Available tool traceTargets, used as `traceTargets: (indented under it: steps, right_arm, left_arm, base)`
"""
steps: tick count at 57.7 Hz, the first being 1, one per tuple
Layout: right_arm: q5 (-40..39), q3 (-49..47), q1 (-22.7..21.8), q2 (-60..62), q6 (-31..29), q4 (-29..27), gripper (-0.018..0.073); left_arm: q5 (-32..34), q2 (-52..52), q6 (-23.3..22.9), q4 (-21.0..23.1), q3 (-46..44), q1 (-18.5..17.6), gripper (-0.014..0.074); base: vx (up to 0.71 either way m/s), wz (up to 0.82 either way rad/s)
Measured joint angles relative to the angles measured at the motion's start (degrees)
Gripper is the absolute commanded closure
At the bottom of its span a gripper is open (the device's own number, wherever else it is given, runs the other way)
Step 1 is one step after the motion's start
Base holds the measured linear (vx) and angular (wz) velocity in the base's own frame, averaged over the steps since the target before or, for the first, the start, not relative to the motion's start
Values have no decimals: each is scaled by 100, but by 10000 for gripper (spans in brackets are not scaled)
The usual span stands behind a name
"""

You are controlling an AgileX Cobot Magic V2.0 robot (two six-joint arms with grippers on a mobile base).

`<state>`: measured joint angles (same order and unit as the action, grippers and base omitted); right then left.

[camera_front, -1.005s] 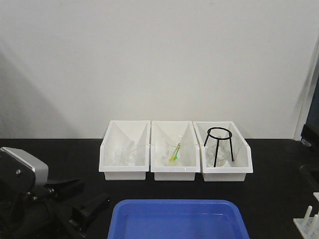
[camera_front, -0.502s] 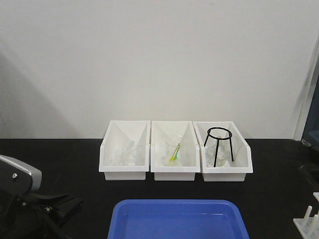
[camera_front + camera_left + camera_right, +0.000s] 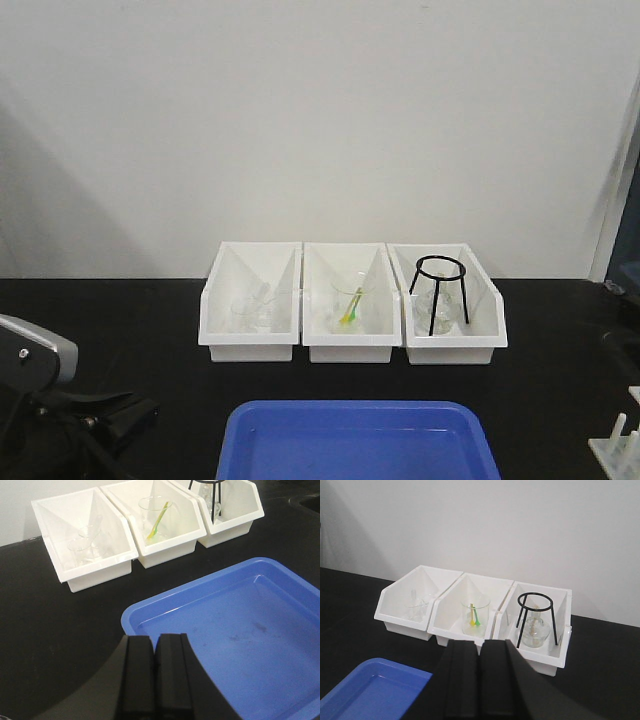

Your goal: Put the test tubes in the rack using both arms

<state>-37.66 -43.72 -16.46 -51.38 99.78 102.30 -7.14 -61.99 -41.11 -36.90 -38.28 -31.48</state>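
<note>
Rack (image 3: 618, 445) at table edge, bins holding glassware, tripod (image 3: 440, 290), left end effector (image 3: 156, 672) clenched, right end effector (image 3: 480, 680) clenched.

The rack (image 3: 617, 447) is cut off by the right and bottom edges of the front view, so only a few white pegs and a corner of its plate show; whether any tube stands in it cannot be told. The blue tray (image 3: 355, 445) runs off the bottom edge there, and its right side leaves the left wrist view. The left arm (image 3: 45, 410) is clipped at the lower left corner, its claw in sight in that view. Clear glassware in the left bin (image 3: 85, 547) is too faint to identify. The right claw (image 3: 479, 680) hides the front of the middle bin (image 3: 465, 615).
</note>
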Motion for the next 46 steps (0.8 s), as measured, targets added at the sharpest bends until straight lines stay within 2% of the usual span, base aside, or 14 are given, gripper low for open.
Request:
traceTargets:
  steps: [20, 24, 26, 32, 37, 38, 40, 42, 46]
  right_arm:
    - [-4, 0, 0, 0, 0, 0, 566]
    - [-4, 0, 0, 0, 0, 0, 566]
    - [1, 0, 0, 0, 0, 0, 566]
    - [1, 0, 0, 0, 0, 0, 566]
    - [-4, 0, 0, 0, 0, 0, 566]
    - [-4, 0, 0, 0, 0, 0, 566]
    - [-4, 0, 0, 0, 0, 1, 566]
    - [-4, 0, 0, 0, 0, 1, 566]
    - [-4, 0, 0, 0, 0, 1, 566]
  left_arm:
    - [-34, 0, 8, 67, 0, 0, 617]
    - [-59, 0, 178, 292, 0, 13, 617]
    - [-66, 0, 375, 608, 0, 54, 617]
    - [-80, 0, 1514, 1768, 0, 237, 617]
    - [-65, 44, 2851, 2919, 0, 383, 617]
    - [-34, 70, 3305, 3301, 0, 425, 617]
    - [22, 115, 3838, 3750, 0, 480, 617]
    - [70, 166, 4304, 4150, 0, 529, 617]
    - [120, 305, 4947, 4665, 15, 640, 617]
  base:
    - [0, 0]
    - [0, 0]
    - [0, 0]
    - [0, 0]
    - [0, 0]
    - [0, 0]
    - [0, 0]
    - [0, 0]
    - [0, 0]
